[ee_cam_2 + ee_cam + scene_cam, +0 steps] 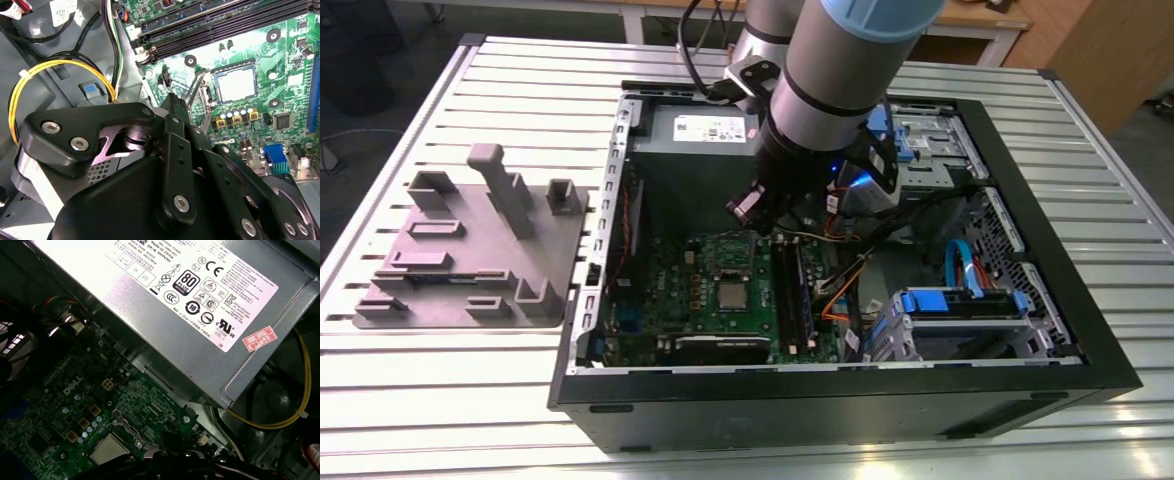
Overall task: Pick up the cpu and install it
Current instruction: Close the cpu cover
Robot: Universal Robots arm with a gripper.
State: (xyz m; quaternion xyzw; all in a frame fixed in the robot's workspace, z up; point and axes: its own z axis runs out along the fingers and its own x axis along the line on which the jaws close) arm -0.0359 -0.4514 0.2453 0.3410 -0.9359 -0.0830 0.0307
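Already the cpu [730, 294] lies flat in the silver socket frame [231, 65] of the green motherboard [670, 290], a little left of and below the centre of the exterior view, inside the open computer case [1014, 150]. In the second wrist view it shows as a pale square in the upper right of the frame, with a thin metal latch lever [194, 90] standing up just beside the socket. In the first wrist view the chip sits near the bottom edge, left of centre, beneath the grey power supply box [165, 315] that spans the upper frame. The gripper [750, 212] hangs above the board, near the middle of the exterior view, apart from the chip and carrying nothing that I can see; its jaws are closed. To my judgement the placing step looks done and the work stands at seating and locking. Any further move would call for care around the raised lever, the yellow cable [30, 80] and the memory slots [790, 290] close by.
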